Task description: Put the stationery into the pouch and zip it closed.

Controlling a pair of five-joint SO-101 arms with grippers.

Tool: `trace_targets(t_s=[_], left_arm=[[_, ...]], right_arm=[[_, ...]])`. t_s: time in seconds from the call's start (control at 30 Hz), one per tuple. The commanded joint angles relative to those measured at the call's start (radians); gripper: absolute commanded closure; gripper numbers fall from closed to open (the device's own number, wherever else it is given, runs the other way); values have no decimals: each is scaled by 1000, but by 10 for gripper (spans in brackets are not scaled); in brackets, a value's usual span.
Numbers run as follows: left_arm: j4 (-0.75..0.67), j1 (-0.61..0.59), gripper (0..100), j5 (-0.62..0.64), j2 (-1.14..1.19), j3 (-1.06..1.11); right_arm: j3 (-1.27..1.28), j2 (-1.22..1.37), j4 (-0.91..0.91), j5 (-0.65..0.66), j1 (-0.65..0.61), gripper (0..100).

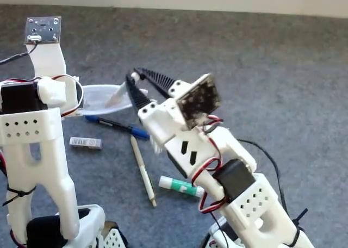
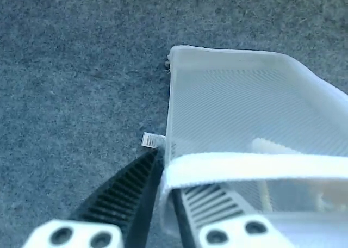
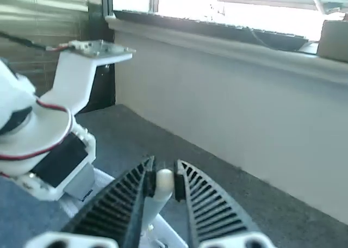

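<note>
Pouch (image 2: pixel 234 101): held above worktop (image 1: pixel 272 68), soft limp mesh, likely light; rim pinched between left gripper (image 2: pixel 163 163) jaws. White pen (image 3: pixel 162 185): stiff, probably slick; clamped in right gripper (image 3: pixel 163 172) jaws at pouch mouth. Blue pen (image 1: pixel 117 124), glue stick (image 1: pixel 179 186): loose nearby; best taken mid-barrel.

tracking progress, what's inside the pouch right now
Through the pouch's mesh wall, one pale stick-like item shows inside. The white rim band and the left end effector clamped on it hide the area by the opening; anything there cannot be seen.

high: overhead, looking down | left wrist: close on pouch (image 2: pixel 244 112) | right wrist: faces wall (image 3: pixel 244 112)
</note>
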Motion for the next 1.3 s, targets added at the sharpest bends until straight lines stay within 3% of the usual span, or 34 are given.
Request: trace_targets(t_s=[0.0, 0.3, 0.73, 0.97, 1.27], left_arm=[[0, 21, 993, 9, -1, -22], [-2, 18, 993, 9, -1, -22], [-2, 13, 993, 9, -1, -24], [6, -143, 993, 64, -1, -154], [0, -236, 993, 107, -1, -183]], right_arm=[[10, -1, -25, 29, -39, 988], [35, -7, -22, 60, -38, 825], [36, -143, 74, 60, -111, 825], [33, -150, 180, 61, -111, 825], [36, -148, 237, 64, -108, 825]])
